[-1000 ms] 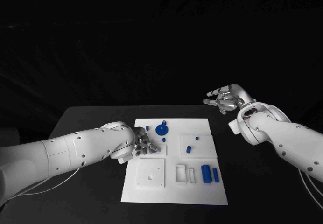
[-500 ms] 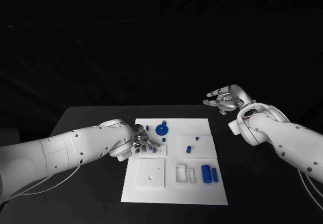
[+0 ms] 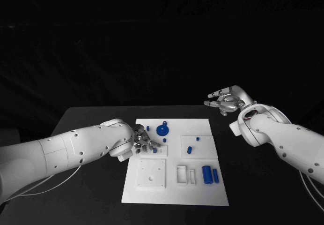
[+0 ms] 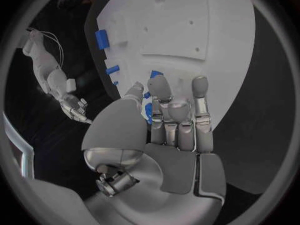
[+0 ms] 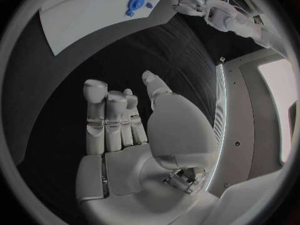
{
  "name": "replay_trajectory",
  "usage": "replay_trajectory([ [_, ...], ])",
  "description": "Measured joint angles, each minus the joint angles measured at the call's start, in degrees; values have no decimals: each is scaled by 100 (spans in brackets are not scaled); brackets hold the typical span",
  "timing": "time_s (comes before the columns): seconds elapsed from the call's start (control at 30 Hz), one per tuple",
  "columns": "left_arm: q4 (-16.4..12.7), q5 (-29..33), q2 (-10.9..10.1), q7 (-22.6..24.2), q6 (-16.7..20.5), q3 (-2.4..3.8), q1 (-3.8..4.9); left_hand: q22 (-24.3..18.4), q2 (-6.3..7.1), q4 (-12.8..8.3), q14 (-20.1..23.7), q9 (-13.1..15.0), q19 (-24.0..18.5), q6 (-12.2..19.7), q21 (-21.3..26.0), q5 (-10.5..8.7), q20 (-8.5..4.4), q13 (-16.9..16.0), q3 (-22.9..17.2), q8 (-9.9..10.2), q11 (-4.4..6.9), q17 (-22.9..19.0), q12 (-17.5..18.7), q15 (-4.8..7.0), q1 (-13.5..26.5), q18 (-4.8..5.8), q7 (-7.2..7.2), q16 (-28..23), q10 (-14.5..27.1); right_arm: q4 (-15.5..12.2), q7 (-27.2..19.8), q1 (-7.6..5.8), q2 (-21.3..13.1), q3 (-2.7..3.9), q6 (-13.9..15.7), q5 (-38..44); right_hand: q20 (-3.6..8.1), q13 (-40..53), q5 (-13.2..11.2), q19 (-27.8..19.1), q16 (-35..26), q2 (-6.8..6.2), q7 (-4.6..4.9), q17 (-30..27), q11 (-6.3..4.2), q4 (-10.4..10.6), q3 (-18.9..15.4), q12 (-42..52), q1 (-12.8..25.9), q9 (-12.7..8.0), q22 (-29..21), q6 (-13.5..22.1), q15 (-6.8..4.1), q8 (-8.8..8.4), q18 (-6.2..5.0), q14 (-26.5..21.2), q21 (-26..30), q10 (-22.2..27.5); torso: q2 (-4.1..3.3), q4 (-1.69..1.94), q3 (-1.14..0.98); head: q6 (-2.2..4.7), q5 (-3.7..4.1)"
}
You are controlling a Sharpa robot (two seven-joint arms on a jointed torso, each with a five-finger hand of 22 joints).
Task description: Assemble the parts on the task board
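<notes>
The white task board [image 3: 177,192] lies in the middle of the black table. My left hand [image 3: 142,140] hovers over the board's left middle, fingers apart and holding nothing. A small blue part [image 3: 154,151] stands just beside its fingertips. The left wrist view shows that blue part [image 4: 148,110] through the gap between thumb and fingers, above the board [image 4: 194,25]. A round blue part [image 3: 162,130] lies further back on the board. My right hand [image 3: 226,100] is raised beyond the table's far right side, empty, with its fingers [image 5: 106,117] apart.
Two blue cylinders [image 3: 206,174] lie at the board's front right next to white frames [image 3: 182,174]. A white square block [image 3: 152,173] sits front left. Small blue pegs [image 3: 189,150] stand on a raised plate [image 3: 202,146]. Bare black table [image 3: 88,122] surrounds the board.
My left hand has drawn back slightly up and left, uncovering the small blue part by its fingertips. The right hand has not moved.
</notes>
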State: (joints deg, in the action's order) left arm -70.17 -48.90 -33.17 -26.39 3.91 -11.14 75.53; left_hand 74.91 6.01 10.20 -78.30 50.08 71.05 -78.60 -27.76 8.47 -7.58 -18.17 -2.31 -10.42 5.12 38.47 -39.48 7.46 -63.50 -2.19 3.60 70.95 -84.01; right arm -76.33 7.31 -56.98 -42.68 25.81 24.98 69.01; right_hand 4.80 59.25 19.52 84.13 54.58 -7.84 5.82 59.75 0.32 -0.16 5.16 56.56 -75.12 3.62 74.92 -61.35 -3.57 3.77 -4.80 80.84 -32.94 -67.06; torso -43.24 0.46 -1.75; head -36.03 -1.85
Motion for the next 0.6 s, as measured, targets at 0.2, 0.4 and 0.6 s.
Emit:
replay_trajectory([
  [0.2, -15, 14, -31, 7, 0, 8, -1, 0, 17, 0, 43, -73, 0, 0, 50, -54, 0, 28, 0, 49, 0, -114, 83, -1, -28, 0, 0, -89, 0, 1, 0, 10, -4, 0, -1, -2, 0, 0, 0, 0, 0, 0, 0, 0, 0, 3, -3, 0, 0, 0, 0, 0, 0, 0, 0, 0, 0, 0, 0, 2, 1, 1, -2],
  [0.4, -177, 23, -177, 28, 4, 86, 3, 3, 61, 19, 139, -506, 13, 90, 195, -54, -13, 73, -13, 503, -44, -387, 266, -26, -73, 90, -135, -288, -3, 1, 0, 18, -26, 0, -1, -8, 0, 1, 0, 0, 0, 0, 0, 0, 0, 32, -32, 0, 0, 0, -1, 0, 0, 0, 0, 0, 0, 0, 0, 2, 1, 8, 4],
  [0.6, -431, -11, -343, 39, 9, 135, 39, 4, 100, 132, 162, -1247, 52, 205, 306, -54, -52, 52, -13, 647, -44, -505, 421, -17, -111, 90, -225, -339, -3, -5, -1, 26, -54, 0, 0, -17, 0, 1, 29, 0, 0, 0, 0, 0, 0, 48, -48, 0, 0, 0, -1, 0, 0, 0, 0, 0, -1, 0, 2, 4, 4, -5, 15],
])
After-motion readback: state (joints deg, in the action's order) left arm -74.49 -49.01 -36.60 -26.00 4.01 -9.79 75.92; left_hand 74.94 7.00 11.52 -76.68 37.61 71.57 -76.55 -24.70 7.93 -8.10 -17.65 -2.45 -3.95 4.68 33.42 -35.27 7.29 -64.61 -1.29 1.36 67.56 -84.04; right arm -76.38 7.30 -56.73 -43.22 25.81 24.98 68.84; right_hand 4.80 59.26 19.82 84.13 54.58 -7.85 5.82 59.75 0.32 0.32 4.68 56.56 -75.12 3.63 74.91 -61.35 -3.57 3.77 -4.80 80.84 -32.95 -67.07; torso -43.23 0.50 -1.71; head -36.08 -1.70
